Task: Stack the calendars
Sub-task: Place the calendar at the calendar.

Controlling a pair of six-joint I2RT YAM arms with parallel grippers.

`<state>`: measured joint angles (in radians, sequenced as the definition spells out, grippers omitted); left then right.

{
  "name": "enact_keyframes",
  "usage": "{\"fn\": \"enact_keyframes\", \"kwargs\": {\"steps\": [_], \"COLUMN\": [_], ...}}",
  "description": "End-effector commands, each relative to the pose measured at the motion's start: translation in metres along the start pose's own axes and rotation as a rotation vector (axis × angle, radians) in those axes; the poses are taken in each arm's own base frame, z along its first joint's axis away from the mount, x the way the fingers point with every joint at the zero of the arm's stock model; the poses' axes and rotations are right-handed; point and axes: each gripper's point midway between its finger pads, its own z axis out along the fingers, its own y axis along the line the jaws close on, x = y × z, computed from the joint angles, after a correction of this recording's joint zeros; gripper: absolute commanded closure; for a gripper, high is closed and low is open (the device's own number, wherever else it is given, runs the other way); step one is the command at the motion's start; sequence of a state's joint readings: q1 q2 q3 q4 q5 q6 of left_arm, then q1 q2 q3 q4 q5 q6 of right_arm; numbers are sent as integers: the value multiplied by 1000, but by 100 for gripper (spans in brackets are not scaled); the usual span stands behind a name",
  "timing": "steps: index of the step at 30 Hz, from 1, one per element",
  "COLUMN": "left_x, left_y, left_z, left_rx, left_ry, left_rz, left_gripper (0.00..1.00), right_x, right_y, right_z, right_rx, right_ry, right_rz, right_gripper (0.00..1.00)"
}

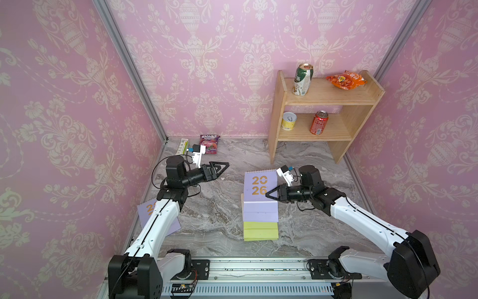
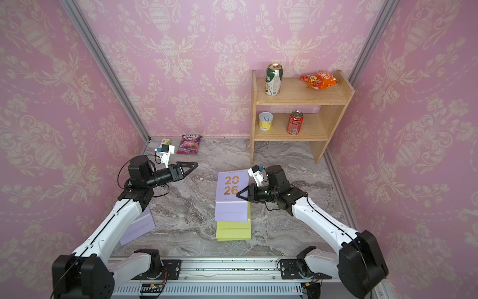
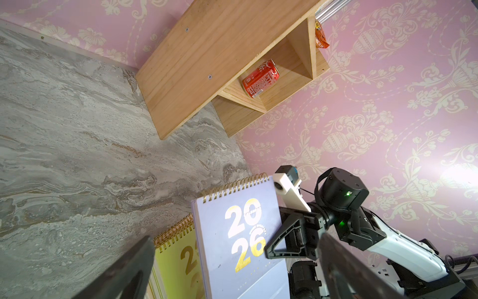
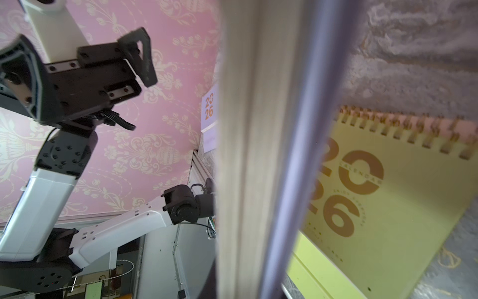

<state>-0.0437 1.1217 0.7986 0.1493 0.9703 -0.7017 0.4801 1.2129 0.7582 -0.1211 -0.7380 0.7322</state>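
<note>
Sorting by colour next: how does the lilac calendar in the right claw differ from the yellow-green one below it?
The lilac calendar is gripped at its edge by the right claw; the yellow-green calendar lies flat, untouched. Lilac is uppermost, cover fully shown; yellow-green is underneath, mostly covered. Both are spiral-bound with gold 2026 covers.

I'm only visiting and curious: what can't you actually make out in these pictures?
- Lone lilac calendar: the left arm covers part of it in both top views.
- Pile: the top lilac calendar covers the layers beneath, so there is no sure count from the top views.
- Right gripper: in the right wrist view that calendar's blurred edge blocks the grip.
- Corner box: print too small to read.
</note>
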Motion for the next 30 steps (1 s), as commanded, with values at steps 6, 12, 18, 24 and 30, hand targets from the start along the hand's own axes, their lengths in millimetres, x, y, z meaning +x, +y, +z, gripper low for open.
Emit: {"fn": "enact_keyframes", "kwargs": {"steps": [6,12,18,24,30], "left_x": [-1,-1,1,1,2], "left_y": [-1,1,0,1,1], "left_z": [1,1,0,1,1], "left_rx": [1,-2,-1,-3,-3], "left_ry": [-3,-3,-2,-2,0], "left_rz": [38,29,30,29,29], "left_gripper": [1,1,1,1,1], "right_x": [20,27,34,43,48], "right_y": [-5,-17,-28,-34,-44], "right_z": [5,13,19,20,22], "right_rx": [-93,-88,-73,-58,-35], "right_ry": [27,50,66,79,83], "right_rz": [0,15,36,51,64], "right_gripper": [100,100,100,100,100]}}
